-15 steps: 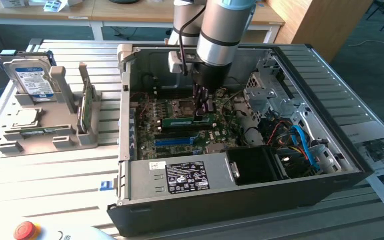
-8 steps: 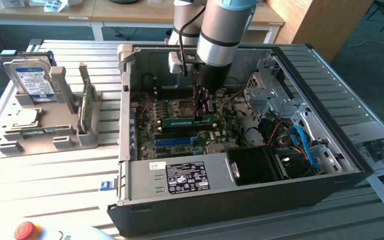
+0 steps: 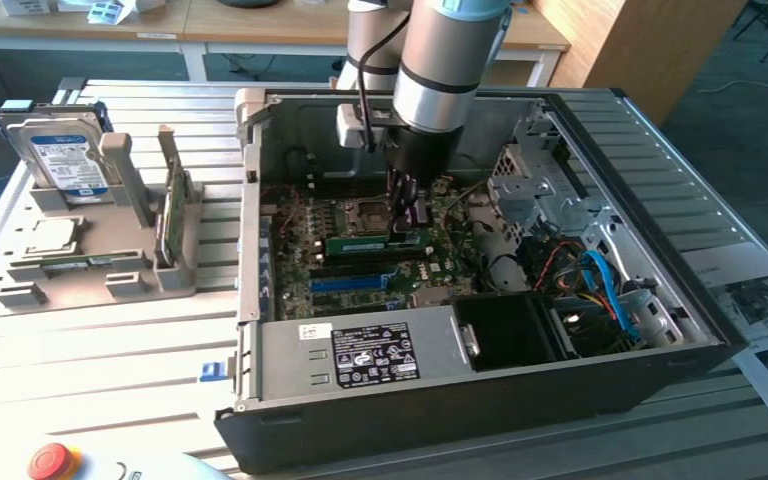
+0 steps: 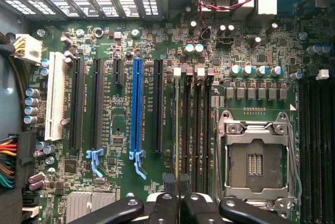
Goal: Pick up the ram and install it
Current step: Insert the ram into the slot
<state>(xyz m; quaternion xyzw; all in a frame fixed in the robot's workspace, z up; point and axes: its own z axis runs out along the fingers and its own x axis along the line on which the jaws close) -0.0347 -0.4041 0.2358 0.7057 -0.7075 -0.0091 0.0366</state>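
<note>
1 tool (image 4: 178,183) over 1 ram (image 3: 361,243)

Matt grey metal case (image 3: 498,120), glossy green motherboard (image 4: 112,114), blue plastic slot (image 4: 137,109), matt black fingers (image 4: 170,205).

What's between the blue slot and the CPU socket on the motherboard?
In the wrist view, one black expansion slot and then the black memory slots lie between the blue slot and the CPU socket.

Upright arm (image 3: 438,70), claw (image 3: 411,222) pointing down, fingers (image 4: 170,200) together.
</note>
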